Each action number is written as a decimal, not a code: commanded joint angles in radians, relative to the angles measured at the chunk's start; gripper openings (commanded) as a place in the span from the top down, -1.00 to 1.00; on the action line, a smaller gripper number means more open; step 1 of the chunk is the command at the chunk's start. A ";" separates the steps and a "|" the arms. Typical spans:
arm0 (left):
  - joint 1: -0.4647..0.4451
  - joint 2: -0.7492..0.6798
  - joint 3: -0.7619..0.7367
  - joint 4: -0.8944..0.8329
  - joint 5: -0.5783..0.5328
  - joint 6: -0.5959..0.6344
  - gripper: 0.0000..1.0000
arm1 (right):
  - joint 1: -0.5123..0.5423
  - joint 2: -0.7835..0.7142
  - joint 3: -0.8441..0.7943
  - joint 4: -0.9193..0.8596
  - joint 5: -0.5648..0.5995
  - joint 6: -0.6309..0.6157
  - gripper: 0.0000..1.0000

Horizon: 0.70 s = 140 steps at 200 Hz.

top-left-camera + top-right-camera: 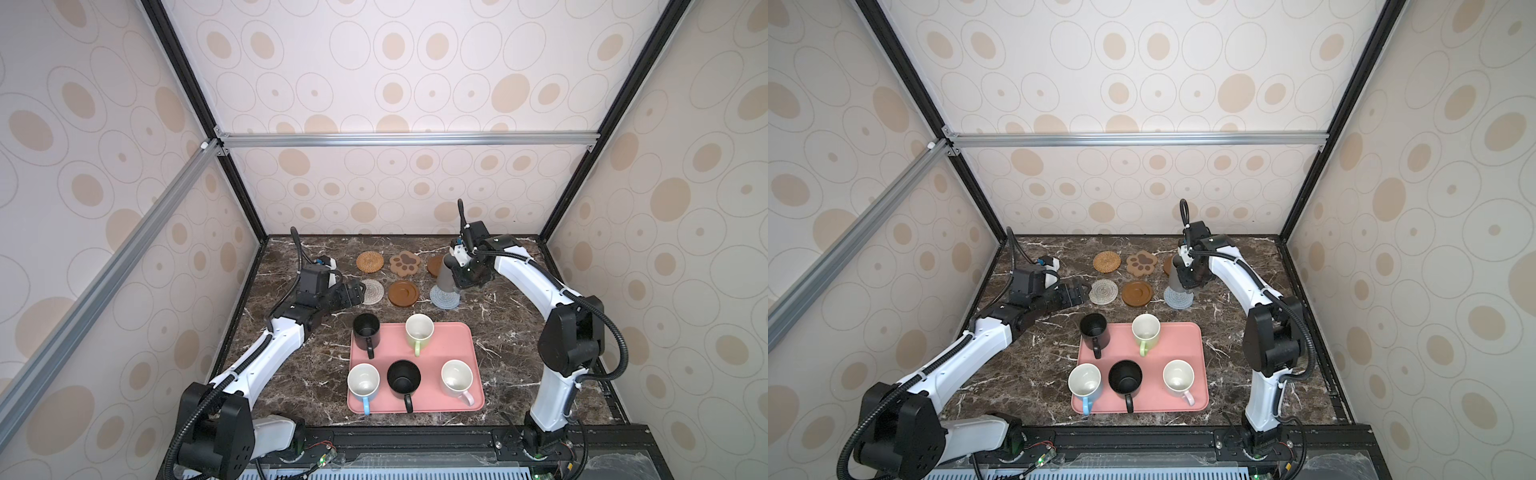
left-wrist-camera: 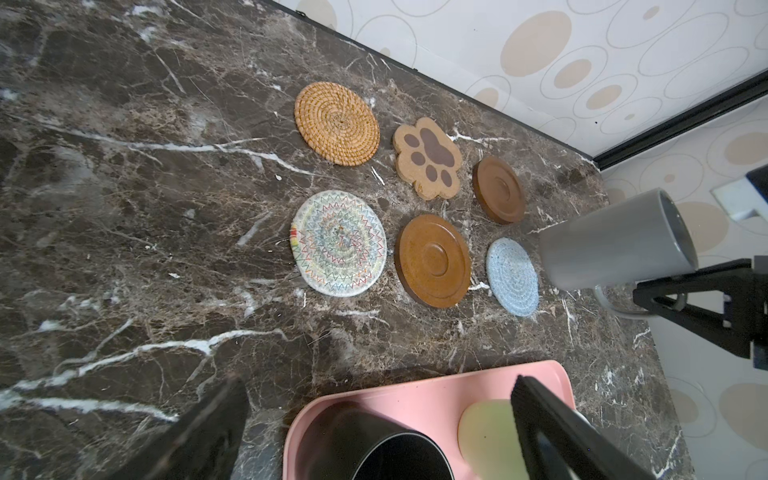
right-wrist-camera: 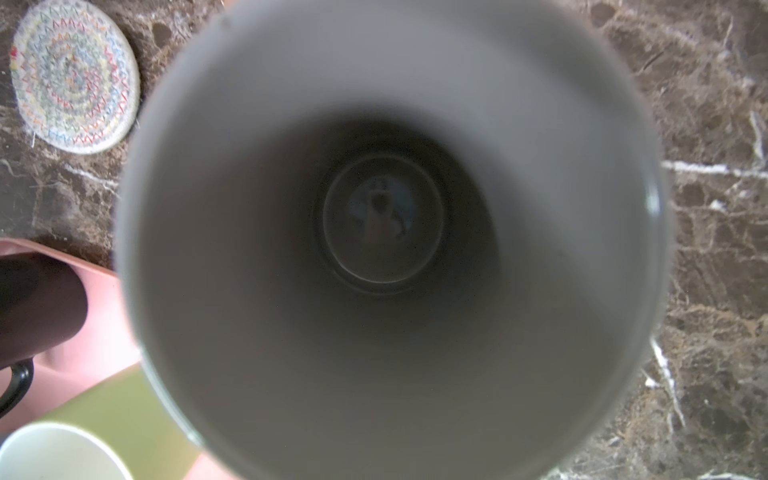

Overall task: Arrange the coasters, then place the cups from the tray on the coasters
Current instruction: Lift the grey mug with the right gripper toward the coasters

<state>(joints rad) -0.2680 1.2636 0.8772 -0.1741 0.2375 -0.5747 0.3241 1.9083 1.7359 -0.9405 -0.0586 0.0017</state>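
Here the marble table (image 1: 507, 361), walled on three sides, lies bare beside the pink tray (image 1: 453, 345); left tool (image 1: 356, 294) gapes empty, right tool (image 1: 461, 278) grips the grey cup (image 1: 444, 279).

Softly, evenly lit with faint shadows; sharp in both top views, heavily blurred across the close grey cup (image 3: 386, 83).

The grey mug (image 3: 386, 232), rim blurred, fills the right wrist view. In both top views it partly hides the far brown coaster (image 1: 433, 265); the left gripper (image 1: 360, 293) overlaps the beige woven coaster (image 1: 375, 292).
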 commanded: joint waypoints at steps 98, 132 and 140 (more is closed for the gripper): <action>0.004 -0.040 -0.009 -0.004 0.002 0.022 -1.00 | -0.032 0.163 0.253 -0.053 -0.047 -0.073 0.91; 0.004 -0.049 -0.017 -0.005 0.002 0.021 -1.00 | -0.036 0.205 0.304 -0.076 -0.050 -0.083 0.91; 0.003 -0.051 -0.021 -0.004 0.001 0.019 -1.00 | -0.039 0.211 0.313 -0.080 -0.050 -0.086 0.91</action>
<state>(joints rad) -0.2684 1.2385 0.8642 -0.1741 0.2379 -0.5747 0.2920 2.1105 1.9839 -1.0191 -0.0872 -0.0536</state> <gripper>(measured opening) 0.999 0.159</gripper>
